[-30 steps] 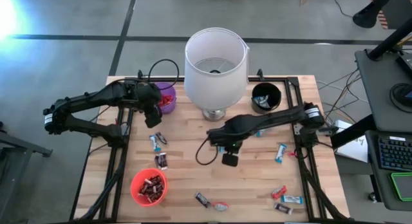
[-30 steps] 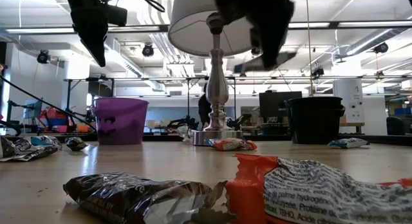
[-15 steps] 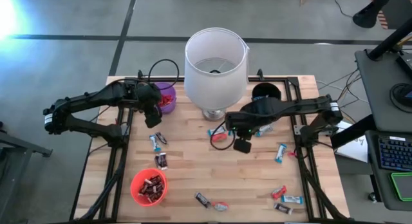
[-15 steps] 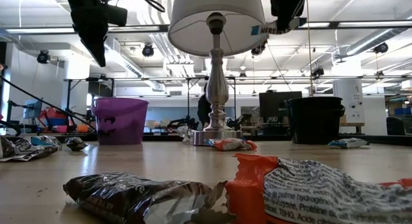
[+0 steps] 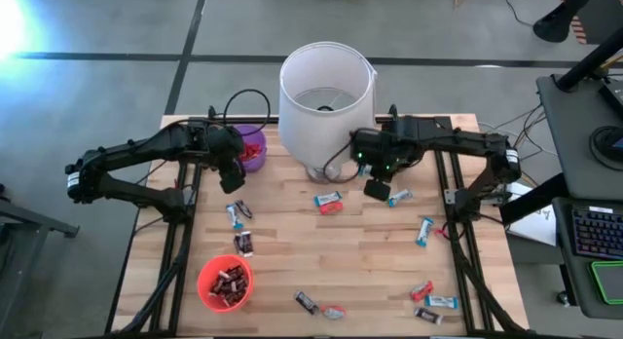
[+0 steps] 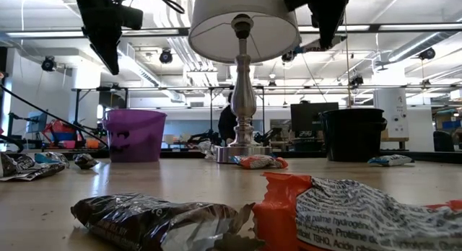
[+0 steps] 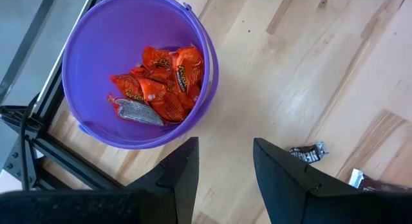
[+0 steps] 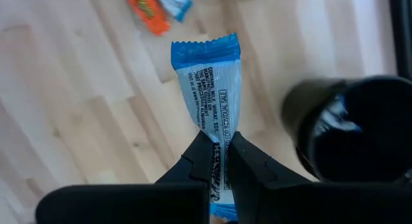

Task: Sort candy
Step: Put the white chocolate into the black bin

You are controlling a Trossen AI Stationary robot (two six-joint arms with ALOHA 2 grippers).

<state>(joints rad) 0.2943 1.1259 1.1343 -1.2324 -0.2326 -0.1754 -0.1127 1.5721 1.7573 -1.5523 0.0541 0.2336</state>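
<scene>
My right gripper (image 5: 375, 188) hangs above the table near the lamp base, shut on a light blue-and-white candy (image 8: 208, 89); the black cup (image 8: 347, 130) stands just beside it. My left gripper (image 7: 222, 166) hovers open and empty beside the purple cup (image 7: 138, 69), which holds orange candies. More candy lies flat on the wood: a blue and a red piece (image 5: 328, 201) mid-table, blue ones (image 5: 397, 197) (image 5: 424, 230), and several near the front edge (image 5: 428, 302). The red cup (image 5: 225, 281) holds dark candies. My right gripper pinches the blue-and-white candy between its two fingers (image 8: 201, 156), across the wrapper (image 8: 217, 143) close to one crimped end. The fingers point down from above. The longer part sticks out past the fingers, and the candy is lifted clear of the table.
A white-shaded lamp (image 5: 326, 100) stands at the far middle of the table, between the purple cup (image 5: 251, 147) and the black cup (image 5: 401, 144). Dark and blue candies (image 5: 238, 227) lie near the left arm. Black frame rails (image 5: 180, 242) run along both table sides.
My right gripper has risen and gone toward the table's far edge and somewhat right, toward the black cup, carrying the blue-and-white candy clear of the table. It has stayed shut.
</scene>
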